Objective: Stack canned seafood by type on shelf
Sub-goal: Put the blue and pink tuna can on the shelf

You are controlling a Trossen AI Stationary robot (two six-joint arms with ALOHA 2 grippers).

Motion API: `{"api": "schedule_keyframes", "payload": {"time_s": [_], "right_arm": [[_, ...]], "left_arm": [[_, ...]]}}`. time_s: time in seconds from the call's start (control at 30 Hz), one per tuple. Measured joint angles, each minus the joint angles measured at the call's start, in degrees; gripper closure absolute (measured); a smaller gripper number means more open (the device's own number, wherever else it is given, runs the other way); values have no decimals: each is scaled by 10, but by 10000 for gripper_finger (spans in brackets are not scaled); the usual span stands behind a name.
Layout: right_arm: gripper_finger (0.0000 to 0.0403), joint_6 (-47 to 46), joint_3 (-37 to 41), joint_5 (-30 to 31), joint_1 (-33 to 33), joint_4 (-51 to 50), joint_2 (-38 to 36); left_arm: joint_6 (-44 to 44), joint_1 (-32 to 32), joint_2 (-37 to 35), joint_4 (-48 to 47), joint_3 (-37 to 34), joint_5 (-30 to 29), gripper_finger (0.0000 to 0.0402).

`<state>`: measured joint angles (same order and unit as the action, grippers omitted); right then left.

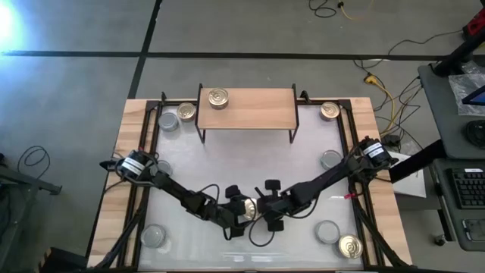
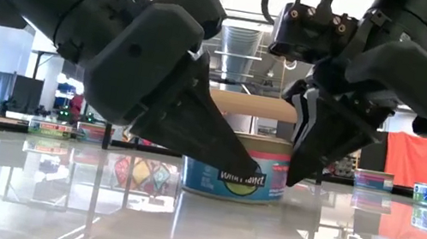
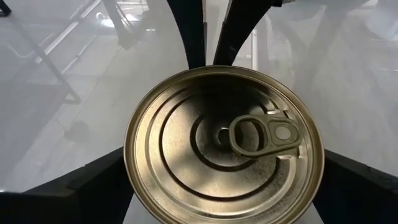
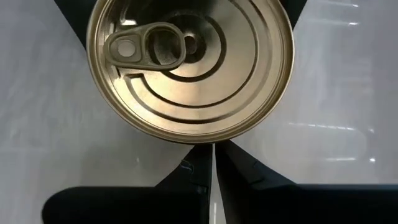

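A gold-lidded tin (image 1: 246,208) with a blue label (image 2: 235,173) stands on its base on the white table near the middle of the near edge. My left gripper (image 3: 217,186) comes from the table's left, open, one finger on each side of the tin. My right gripper (image 4: 213,155) comes from the right, shut, its tips at the tin's wall. The wooden shelf (image 1: 258,114) stands at the far edge on thin black legs, and one gold-lidded tin (image 1: 218,97) sits on its left end. My left gripper has its fingers (image 3: 81,186) along both sides of the tin's wall, slanting down, from the table's left; I cannot tell whether they touch it. My right gripper rests its shut fingertips (image 4: 202,163) against the tin's wall (image 4: 211,140), below the rim on the side facing the table's right. It slants down from the right. The tin stands upright on the table.
More tins stand around the table: a gold one (image 1: 186,112) and a silver one (image 1: 168,121) left of the shelf, gold (image 1: 329,111) and silver (image 1: 330,159) on the right, silver (image 1: 327,232) and gold (image 1: 350,246) near right, and silver (image 1: 154,236) near left. Bare table lies between shelf and grippers.
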<state>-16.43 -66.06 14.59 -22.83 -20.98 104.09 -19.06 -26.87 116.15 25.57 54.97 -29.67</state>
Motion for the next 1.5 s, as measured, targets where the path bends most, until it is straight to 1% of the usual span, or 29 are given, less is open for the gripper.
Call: {"api": "schedule_keyframes", "payload": {"time_s": [0.13, 0.27, 0.37, 0.43, 0.5, 0.63, 0.73, 0.83, 0.93, 1.07, 1.17, 1.23, 1.33, 1.43, 1.5], "right_arm": [[390, 0, -25, 11, 0, -50, -4], [390, 6, -57, 15, -1, -143, -16], [390, 5, -79, 26, -2, -212, -32], [390, 5, -86, 39, -2, -235, -50], [390, 4, -87, 47, -2, -235, -66], [390, -1, -85, 69, -6, -213, -89], [390, -1, -82, 69, -12, -189, -94], [390, 6, -81, 69, -14, -170, -91], [390, 6, -81, 84, -14, -165, -88], [390, 6, -80, 102, -8, -164, -87], [390, 10, -79, 113, -4, -164, -87], [390, 15, -79, 116, 3, -163, -87], [390, 25, -81, 137, 21, -163, -87], [390, 53, -98, 166, 48, -160, -87], [390, 85, -120, 189, 70, -159, -87]], "left_arm": [[1, 0, -18, -6, -10, 4, 33], [9, -5, -74, -47, -27, 2, 32], [25, -6, -146, -116, -33, -2, 33], [39, -5, -202, -187, -34, -16, 33], [57, 2, -264, -248, -35, -31, 33], [101, 38, -386, -314, -38, -37, 33], [142, 89, -465, -363, -43, -17, 33], [182, 174, -531, -386, -43, 30, 32], [216, 284, -570, -401, -44, 103, 30], [252, 429, -581, -406, -58, 227, 29], [277, 513, -568, -406, -62, 308, 28], [299, 553, -558, -404, -62, 340, 28], [321, 599, -544, -403, -57, 384, 28], [331, 624, -527, -403, -51, 439, 27], [344, 630, -516, -405, -51, 458, 27]]}}
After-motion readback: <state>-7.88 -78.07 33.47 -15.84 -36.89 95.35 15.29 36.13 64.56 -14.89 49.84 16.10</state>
